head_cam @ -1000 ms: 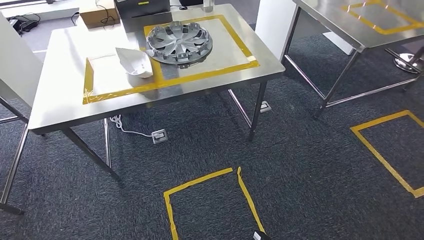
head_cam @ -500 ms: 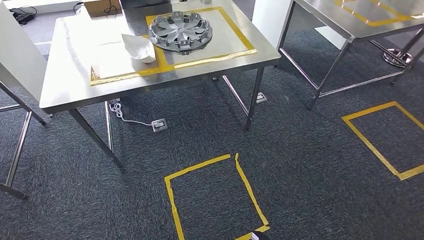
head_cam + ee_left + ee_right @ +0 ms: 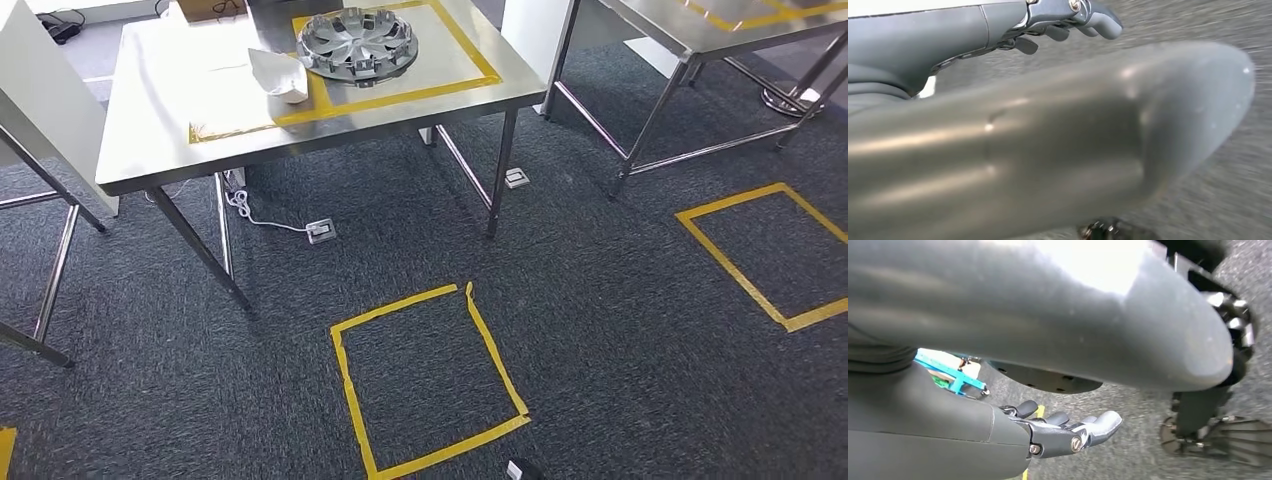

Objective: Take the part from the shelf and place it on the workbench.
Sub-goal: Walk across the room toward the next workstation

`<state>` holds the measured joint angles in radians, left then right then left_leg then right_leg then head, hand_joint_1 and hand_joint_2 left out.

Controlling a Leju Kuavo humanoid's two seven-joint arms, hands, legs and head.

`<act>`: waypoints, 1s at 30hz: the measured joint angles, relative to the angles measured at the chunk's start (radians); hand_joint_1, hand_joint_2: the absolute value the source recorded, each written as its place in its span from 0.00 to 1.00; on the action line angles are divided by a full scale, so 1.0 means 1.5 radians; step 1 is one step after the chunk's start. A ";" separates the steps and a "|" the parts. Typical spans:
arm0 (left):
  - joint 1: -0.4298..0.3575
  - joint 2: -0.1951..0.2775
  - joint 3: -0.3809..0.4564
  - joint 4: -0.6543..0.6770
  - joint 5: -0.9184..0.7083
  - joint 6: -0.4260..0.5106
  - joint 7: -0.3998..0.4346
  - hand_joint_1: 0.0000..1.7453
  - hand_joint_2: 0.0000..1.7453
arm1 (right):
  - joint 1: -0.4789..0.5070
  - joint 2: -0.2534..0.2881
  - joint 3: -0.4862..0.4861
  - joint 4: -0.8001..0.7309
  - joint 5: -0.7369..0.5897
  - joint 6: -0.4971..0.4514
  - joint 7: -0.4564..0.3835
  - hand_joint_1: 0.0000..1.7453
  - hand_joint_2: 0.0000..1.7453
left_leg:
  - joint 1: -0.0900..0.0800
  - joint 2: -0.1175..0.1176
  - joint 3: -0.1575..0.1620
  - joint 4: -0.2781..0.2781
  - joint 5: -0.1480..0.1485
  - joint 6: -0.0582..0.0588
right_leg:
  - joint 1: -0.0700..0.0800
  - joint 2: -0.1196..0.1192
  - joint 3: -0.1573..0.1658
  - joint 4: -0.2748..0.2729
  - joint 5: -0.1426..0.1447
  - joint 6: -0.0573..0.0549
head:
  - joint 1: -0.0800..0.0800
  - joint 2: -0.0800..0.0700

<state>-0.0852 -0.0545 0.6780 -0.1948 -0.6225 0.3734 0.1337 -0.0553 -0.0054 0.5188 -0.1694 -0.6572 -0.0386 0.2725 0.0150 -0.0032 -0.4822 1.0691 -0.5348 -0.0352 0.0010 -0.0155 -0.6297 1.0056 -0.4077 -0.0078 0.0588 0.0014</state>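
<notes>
A silver wheel cover lies inside a yellow tape frame on the steel workbench at the far side of the head view. A white moulded part sits just to its left, on the tape line. My left hand hangs over grey carpet with its thick thumb blurred in front. Its darker fingers are stretched out and hold nothing. My right hand also hangs low, fingers extended and apart, with nothing in them.
A second steel table stands at the right. Yellow tape squares mark the carpet in front of me and at the right. A floor socket with a white cable lies under the workbench. A white panel stands at the left.
The whole picture has shifted: the camera moved, so the workbench sits higher and farther off, and the near yellow floor square shows in full. The parts on the bench have not moved.
</notes>
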 joint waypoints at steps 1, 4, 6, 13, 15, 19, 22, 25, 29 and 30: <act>0.001 0.000 0.000 0.001 0.004 0.000 0.007 0.00 0.00 | 0.000 0.000 0.000 0.000 -0.002 -0.001 0.002 0.00 0.00 | -0.002 -0.001 0.019 -0.033 -0.012 0.004 | 0.000 0.000 -0.005 0.002 0.007 0.004 | 0.000 0.000; 0.009 0.000 0.001 0.003 0.015 0.001 0.020 0.00 0.00 | 0.002 0.001 0.000 0.000 -0.006 0.000 0.002 0.00 0.00 | -0.007 0.000 0.012 -0.051 -0.008 0.023 | -0.005 0.001 -0.014 0.003 0.016 0.016 | -0.002 0.000; 0.013 0.001 0.002 0.004 0.016 0.002 0.022 0.00 0.00 | 0.005 0.002 0.000 0.000 -0.007 0.001 -0.003 0.00 0.00 | -0.007 0.004 -0.002 -0.051 0.005 0.037 | -0.008 0.004 -0.029 0.038 -0.026 0.022 | -0.002 0.000; 0.015 0.004 0.002 0.004 0.014 -0.005 0.008 0.00 0.25 | 0.004 0.003 0.000 0.000 -0.007 0.002 -0.002 0.00 0.00 | -0.015 0.006 -0.063 -0.034 0.044 0.041 | -0.003 0.007 0.011 0.133 -0.076 0.014 | -0.001 0.000; 0.015 0.004 0.002 0.004 0.011 -0.024 -0.011 0.00 0.75 | 0.002 0.003 0.000 0.000 -0.006 0.000 0.004 0.00 0.50 | -0.016 0.006 -0.074 -0.029 0.050 0.036 | 0.001 0.008 0.074 0.042 -0.076 0.007 | -0.001 0.000; 0.014 0.004 0.001 0.004 0.001 -0.063 -0.028 0.00 1.00 | 0.001 0.003 0.000 0.000 -0.004 -0.009 0.008 0.00 1.00 | -0.015 0.006 -0.077 -0.036 0.064 0.025 | 0.006 0.008 0.094 -0.008 -0.083 -0.003 | -0.001 0.000; 0.018 0.003 -0.008 0.002 0.005 -0.070 -0.012 0.00 1.00 | 0.004 0.004 -0.004 -0.001 0.009 -0.010 0.009 0.00 1.00 | -0.018 0.006 -0.077 -0.047 0.070 0.047 | 0.005 0.008 0.091 -0.016 -0.073 -0.002 | -0.004 0.000; 0.028 0.005 -0.037 -0.005 0.031 -0.081 -0.011 0.00 1.00 | 0.015 0.004 -0.020 -0.006 0.040 -0.009 0.009 0.00 1.00 | -0.016 0.005 -0.078 -0.052 0.082 0.038 | 0.007 0.007 0.088 -0.015 -0.069 -0.008 | -0.005 0.000; 0.044 0.008 -0.081 -0.017 0.079 -0.102 -0.019 0.00 1.00 | 0.028 0.004 -0.050 -0.018 0.090 -0.004 0.009 0.00 1.00 | -0.015 0.004 -0.078 -0.055 0.089 0.027 | 0.008 0.006 0.084 -0.011 -0.067 -0.012 | -0.005 0.000; 0.048 0.008 -0.093 -0.020 0.091 -0.107 -0.022 0.00 1.00 | 0.031 0.004 -0.059 -0.021 0.103 -0.002 0.009 0.00 1.00 | -0.015 0.004 -0.078 -0.055 0.090 0.026 | 0.008 0.006 0.083 -0.011 -0.067 -0.012 | -0.005 0.000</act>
<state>-0.0133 -0.0418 0.5389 -0.2251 -0.4857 0.2122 0.1012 -0.0086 0.0011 0.4300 -0.2008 -0.5030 -0.0415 0.2865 -0.0075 0.0032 -0.5996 0.9871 -0.4002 0.0034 0.0131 -0.0066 -0.5047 0.9896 -0.5084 -0.0253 0.0514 0.0014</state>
